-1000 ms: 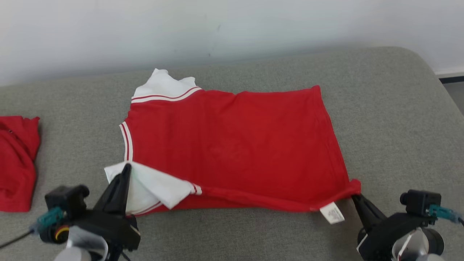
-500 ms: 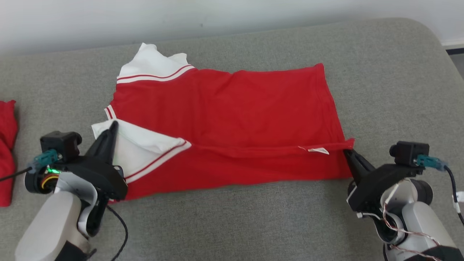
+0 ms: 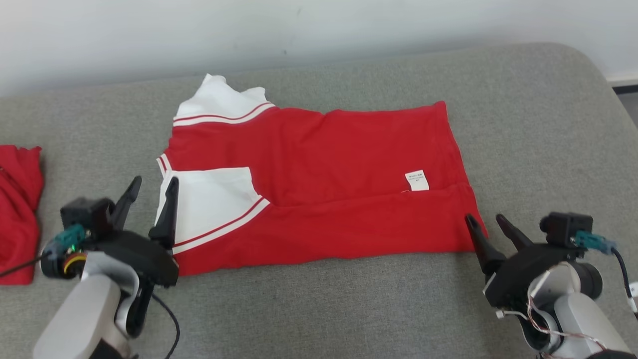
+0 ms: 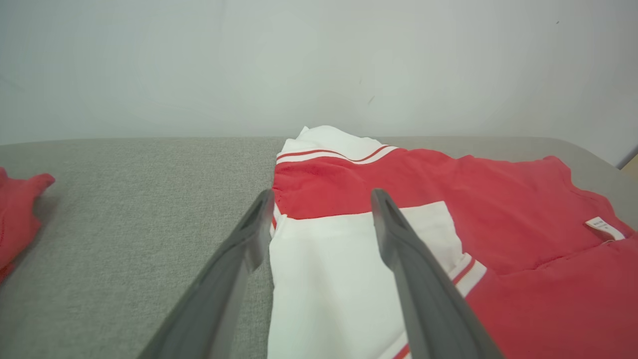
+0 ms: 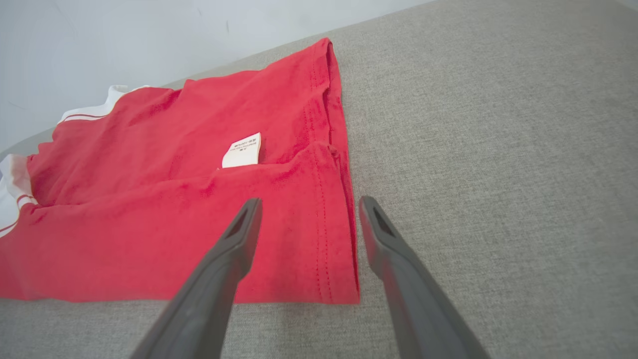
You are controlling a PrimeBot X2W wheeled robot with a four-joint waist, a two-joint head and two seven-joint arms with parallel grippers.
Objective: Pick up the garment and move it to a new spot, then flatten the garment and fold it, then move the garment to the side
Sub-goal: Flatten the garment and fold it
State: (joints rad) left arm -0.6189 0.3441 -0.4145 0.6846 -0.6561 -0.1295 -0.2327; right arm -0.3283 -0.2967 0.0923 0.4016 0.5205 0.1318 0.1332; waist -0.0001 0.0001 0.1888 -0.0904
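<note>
Far to my left a second red garment [image 3: 17,214] lay bunched on the grey padded surface [image 3: 319,309], well apart from my work. My left fingers [image 3: 168,209] stood spread and empty at the left end of the garment [image 3: 324,149], one finger over the white sleeve [image 3: 209,204] and the other over bare surface. A second earlier they had been pinched shut on that sleeve, and half a second earlier they were carrying it away from me over the body of the shirt.

The garment lay flat in the middle of the surface, collar end to my left and hem to my right. Its near long edge was turned up over the red panel, and the care label [image 3: 416,180] that had hung at the near edge faced up at the fold's inner line.

At the right, my right fingers [image 3: 478,242] were also parted and holding nothing, just beside the hem corner they had gripped a second before.

I judged this release as the first lengthwise fold set down. The far edge still needed folding, then the move aside.
</note>
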